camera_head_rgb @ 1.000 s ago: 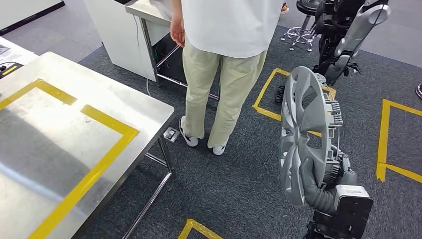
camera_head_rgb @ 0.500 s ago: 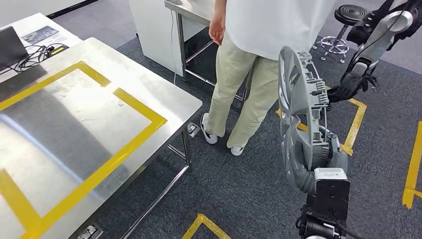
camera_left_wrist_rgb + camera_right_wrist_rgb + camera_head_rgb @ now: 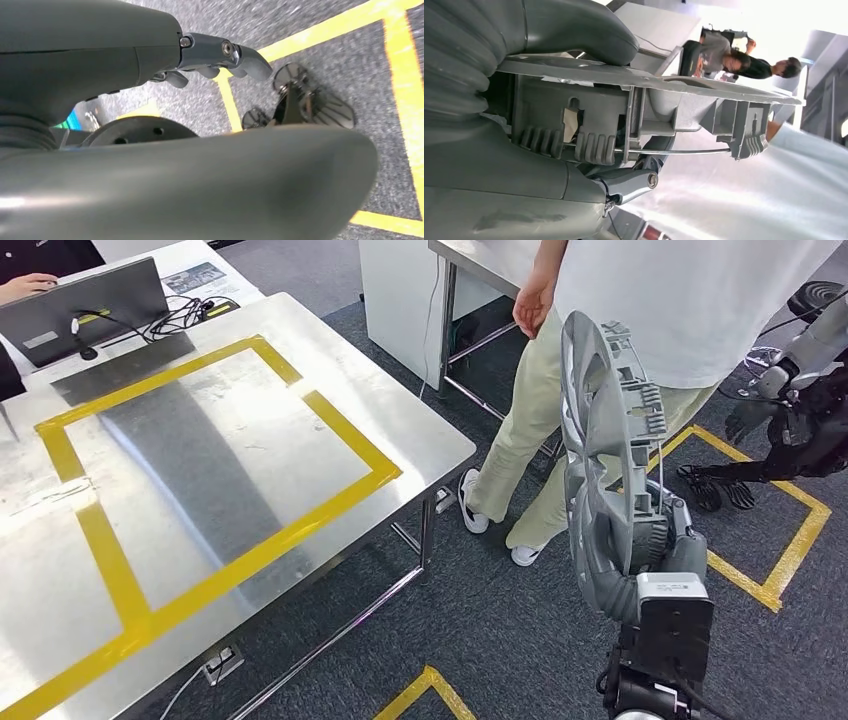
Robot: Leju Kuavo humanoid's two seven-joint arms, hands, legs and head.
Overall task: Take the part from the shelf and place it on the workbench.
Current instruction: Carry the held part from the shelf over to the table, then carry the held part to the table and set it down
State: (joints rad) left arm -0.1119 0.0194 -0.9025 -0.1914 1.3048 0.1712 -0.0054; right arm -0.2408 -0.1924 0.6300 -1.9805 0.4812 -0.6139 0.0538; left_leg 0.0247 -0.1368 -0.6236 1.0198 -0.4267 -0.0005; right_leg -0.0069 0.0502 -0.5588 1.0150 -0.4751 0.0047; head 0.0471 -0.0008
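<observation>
Head view: the right robot hand (image 3: 640, 550) grips a grey wheel cover (image 3: 600, 450) at its lower rim, holding it upright on edge in the air to the right of the steel surface (image 3: 420, 430), well apart from it. The surface carries a rectangle of yellow tape (image 3: 240, 560), with a laptop (image 3: 85, 310) at its far corner. A person in a white shirt and beige trousers (image 3: 520, 430) stands just behind the cover.

Right wrist view: the thumb (image 3: 574, 27) lies across the cover's face, and darker fingers (image 3: 629, 182) press its ribbed back.

Left wrist view: the left robot hand (image 3: 220, 55) hangs over grey carpet, fingers curled with nothing in them.
</observation>
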